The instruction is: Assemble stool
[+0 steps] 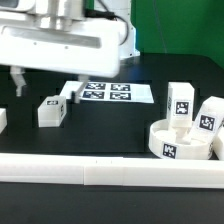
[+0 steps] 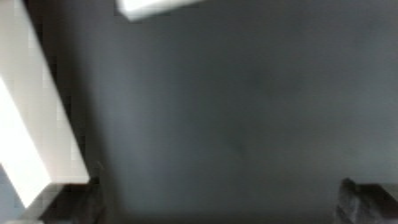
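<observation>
The round white seat (image 1: 181, 146) lies at the exterior view's right, near the front rail. Two white tagged legs (image 1: 181, 102) (image 1: 208, 116) stand at its far side, one upright and one tilted; whether they sit in its sockets I cannot tell. A third leg (image 1: 50, 110) lies alone on the black table at the left. My gripper (image 1: 18, 82) hangs above the table just behind that leg, apart from it. In the wrist view my gripper (image 2: 214, 205) is open, dark fingertips (image 2: 63, 203) at both sides and only bare black table between them.
The marker board (image 1: 106, 92) lies flat at the back middle. A long white rail (image 1: 100, 172) runs along the front edge. A small white piece (image 1: 2, 118) shows at the far left. A white strip (image 2: 25, 110) borders the wrist view.
</observation>
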Controlling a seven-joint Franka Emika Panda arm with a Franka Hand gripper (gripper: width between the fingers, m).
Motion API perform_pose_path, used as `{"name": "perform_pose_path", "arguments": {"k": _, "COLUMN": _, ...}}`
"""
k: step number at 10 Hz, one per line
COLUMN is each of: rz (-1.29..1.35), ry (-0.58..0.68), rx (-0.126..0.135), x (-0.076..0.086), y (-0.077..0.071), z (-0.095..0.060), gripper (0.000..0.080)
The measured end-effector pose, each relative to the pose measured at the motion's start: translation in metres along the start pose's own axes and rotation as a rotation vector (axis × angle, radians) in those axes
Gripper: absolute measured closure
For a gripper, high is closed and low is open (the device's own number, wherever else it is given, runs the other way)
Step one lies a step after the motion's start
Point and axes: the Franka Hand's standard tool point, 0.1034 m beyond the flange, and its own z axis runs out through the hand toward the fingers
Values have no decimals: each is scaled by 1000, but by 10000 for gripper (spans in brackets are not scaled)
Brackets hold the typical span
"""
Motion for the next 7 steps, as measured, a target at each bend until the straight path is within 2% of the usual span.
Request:
{"name": "perform_pose_path", "arguments": {"k": 1, "rz": 18, "ry": -36, "rx": 21, "x": -7, "y": 6, "z": 3, "gripper": 151}}
{"name": "perform_pose_path", "arguments": {"k": 5, "rz": 33, "ry": -56, "rx": 31, "x": -10, "y": 4, "z": 5, "gripper": 151}}
{"name": "perform_pose_path", "arguments": {"k": 6, "rz": 43, "ry": -98, "rx": 52, "x": -13, "y": -1, "z": 6, "gripper": 151}}
{"name": "perform_pose_path", "arguments": {"k": 7, "rz": 33, "ry": -204, "rx": 78, "x": -11, "y": -6, "z": 4, "gripper": 151}}
